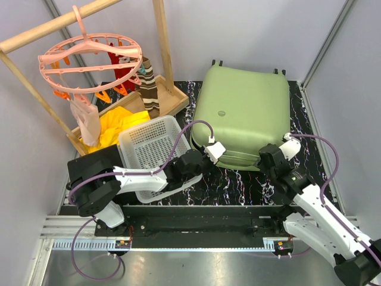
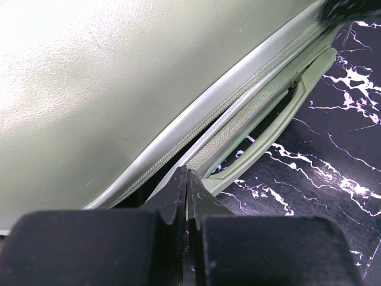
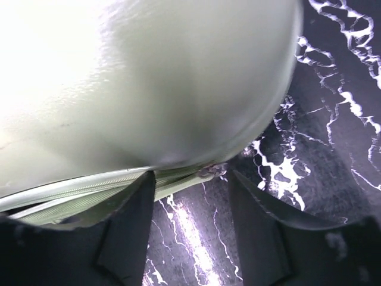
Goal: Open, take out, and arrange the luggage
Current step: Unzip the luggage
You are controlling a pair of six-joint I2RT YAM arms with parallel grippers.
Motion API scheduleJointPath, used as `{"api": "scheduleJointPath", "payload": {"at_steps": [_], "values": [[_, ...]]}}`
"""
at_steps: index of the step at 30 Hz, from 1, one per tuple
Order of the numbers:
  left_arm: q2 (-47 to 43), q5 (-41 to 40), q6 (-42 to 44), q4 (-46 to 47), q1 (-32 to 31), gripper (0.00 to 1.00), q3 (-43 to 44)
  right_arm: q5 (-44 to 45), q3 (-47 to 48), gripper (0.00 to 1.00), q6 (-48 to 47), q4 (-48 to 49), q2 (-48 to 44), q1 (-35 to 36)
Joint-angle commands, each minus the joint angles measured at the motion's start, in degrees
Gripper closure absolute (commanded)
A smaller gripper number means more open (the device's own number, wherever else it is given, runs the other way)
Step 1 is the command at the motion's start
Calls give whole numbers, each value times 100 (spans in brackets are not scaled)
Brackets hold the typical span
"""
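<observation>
The luggage (image 1: 244,110) is a large light-green hard-shell suitcase lying flat and closed on the black marbled mat. My left gripper (image 1: 225,154) is at its near edge, left of the handle (image 2: 280,122). In the left wrist view the left gripper (image 2: 187,174) is shut, its tips pressed at the zipper seam (image 2: 238,98), where a dark gap shows. My right gripper (image 1: 269,155) is at the near-right corner. In the right wrist view it (image 3: 193,179) is open, with a small metal zipper pull (image 3: 209,171) just ahead between the fingers, under the rounded shell (image 3: 149,77).
A white perforated basket (image 1: 149,146) stands left of the suitcase, under my left arm. Behind it are a wooden rack (image 1: 164,42), a pink round clip hanger (image 1: 89,59), striped socks (image 1: 147,83) and yellow cloth (image 1: 119,122). Grey walls close in both sides.
</observation>
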Motion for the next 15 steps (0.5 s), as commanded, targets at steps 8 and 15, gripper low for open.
{"api": "scheduleJointPath", "payload": {"at_steps": [8,15], "values": [[44,-230,-21,-331,188,100,33,773,-153,50,224,105,-251,0],[26,-213,-30,-348,180,100,42,351,-284,57,171,333,-347,17]]}}
